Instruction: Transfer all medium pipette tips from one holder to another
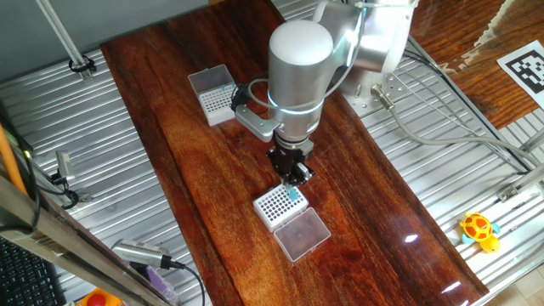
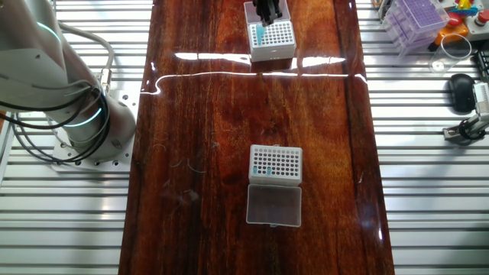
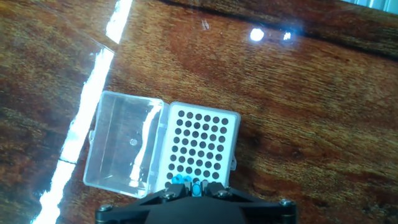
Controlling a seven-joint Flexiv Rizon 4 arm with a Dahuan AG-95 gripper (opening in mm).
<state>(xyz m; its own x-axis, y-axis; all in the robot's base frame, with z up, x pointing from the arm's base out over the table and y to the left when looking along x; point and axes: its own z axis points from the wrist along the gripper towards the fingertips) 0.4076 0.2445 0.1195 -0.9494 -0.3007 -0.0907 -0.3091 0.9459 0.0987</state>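
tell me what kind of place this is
Likely a robotics lab bench staged for pipette work: a wooden table set on ribbed metal flooring, white tip racks with clear lids, and a tracking marker off to the side.

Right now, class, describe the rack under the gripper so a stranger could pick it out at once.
On the long dark wooden table, follow the silver arm down to its gripper. Directly beneath sits a white rectangular rack with bold dark holes; the other rack has no gripper over it.
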